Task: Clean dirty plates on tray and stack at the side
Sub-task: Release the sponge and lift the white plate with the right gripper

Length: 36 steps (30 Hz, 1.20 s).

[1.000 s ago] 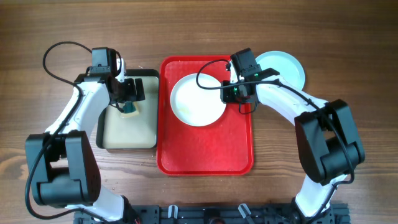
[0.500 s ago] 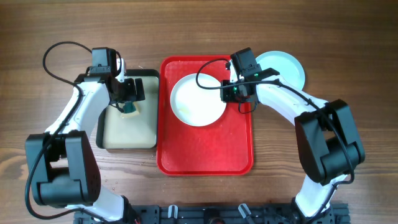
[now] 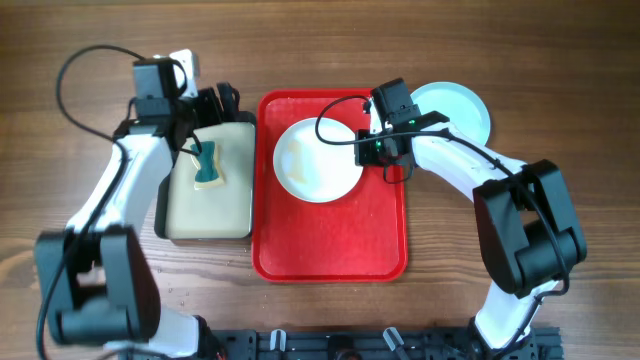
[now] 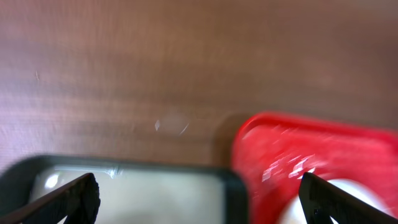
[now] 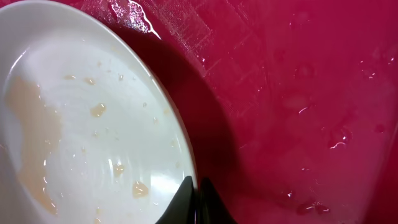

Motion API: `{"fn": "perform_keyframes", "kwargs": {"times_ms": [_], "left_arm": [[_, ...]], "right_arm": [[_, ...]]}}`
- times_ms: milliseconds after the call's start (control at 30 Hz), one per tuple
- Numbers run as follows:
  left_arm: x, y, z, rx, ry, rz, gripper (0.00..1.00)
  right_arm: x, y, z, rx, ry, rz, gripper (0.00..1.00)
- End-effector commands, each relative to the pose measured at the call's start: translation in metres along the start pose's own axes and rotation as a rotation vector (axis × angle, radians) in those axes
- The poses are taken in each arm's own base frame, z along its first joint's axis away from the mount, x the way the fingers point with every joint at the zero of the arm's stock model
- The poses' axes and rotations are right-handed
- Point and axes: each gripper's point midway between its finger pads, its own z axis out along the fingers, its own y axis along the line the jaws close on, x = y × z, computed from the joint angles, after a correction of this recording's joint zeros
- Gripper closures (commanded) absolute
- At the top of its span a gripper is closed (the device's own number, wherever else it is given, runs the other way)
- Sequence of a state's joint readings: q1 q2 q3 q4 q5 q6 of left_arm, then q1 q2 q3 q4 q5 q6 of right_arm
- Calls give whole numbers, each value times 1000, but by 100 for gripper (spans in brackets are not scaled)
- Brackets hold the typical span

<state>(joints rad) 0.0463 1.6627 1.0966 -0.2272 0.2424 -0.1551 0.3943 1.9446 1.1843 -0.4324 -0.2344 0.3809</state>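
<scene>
A white plate [image 3: 318, 160] with yellowish smears lies on the far half of the red tray [image 3: 330, 245]. My right gripper [image 3: 368, 150] is shut on its right rim, as the right wrist view shows, with the fingers [image 5: 198, 186] pinching the plate's [image 5: 81, 118] edge above the wet tray [image 5: 298, 93]. A pale blue plate [image 3: 462, 108] lies on the table to the right of the tray. My left gripper [image 3: 218, 102] is open and empty above the far edge of the black-rimmed tray. A third plate is not visible.
The black-rimmed tray with a beige inside [image 3: 205, 210] sits left of the red tray, and a small green and tan cleaning tool [image 3: 207, 168] lies on it. The left wrist view shows its rim [image 4: 236, 180], the red tray's corner [image 4: 292, 149] and bare wood beyond.
My left gripper has lifted off the cleaning tool and moved toward the far edge. The tool now lies free on the beige tray. The right arm and white plate have not moved.
</scene>
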Motion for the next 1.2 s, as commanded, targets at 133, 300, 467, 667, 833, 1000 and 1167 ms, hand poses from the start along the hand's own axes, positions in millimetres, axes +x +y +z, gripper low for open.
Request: {"fn": "perform_keyframes", "kwargs": {"times_ms": [133,300,467,667,833,1000,1167], "left_arm": [[-103,-70,-229,160,-560,41,0],[-89,-85,-288,181,-642,67,0],[-66,-76,-272,152,-527,30,0],[-52,-67,-252,127,-431,0,0],[-52,-64,-252,108,-436,-4,0],[-53,-63,-252,105,-438,-5,0],[-56,-56,-253,64,-456,-14,0]], "right_arm": [[-56,45,-43,-73,-116,-35,96],[-73,97,-64,-133,-174,-116,96],[-82,154,-66,-111,-343,-190,96],[-89,223,-90,118,-720,-481,96],[-99,272,-144,383,-996,-870,96],[-106,294,-170,469,-1108,-1053,96],[-107,304,-180,506,-1151,-1132,96]]}}
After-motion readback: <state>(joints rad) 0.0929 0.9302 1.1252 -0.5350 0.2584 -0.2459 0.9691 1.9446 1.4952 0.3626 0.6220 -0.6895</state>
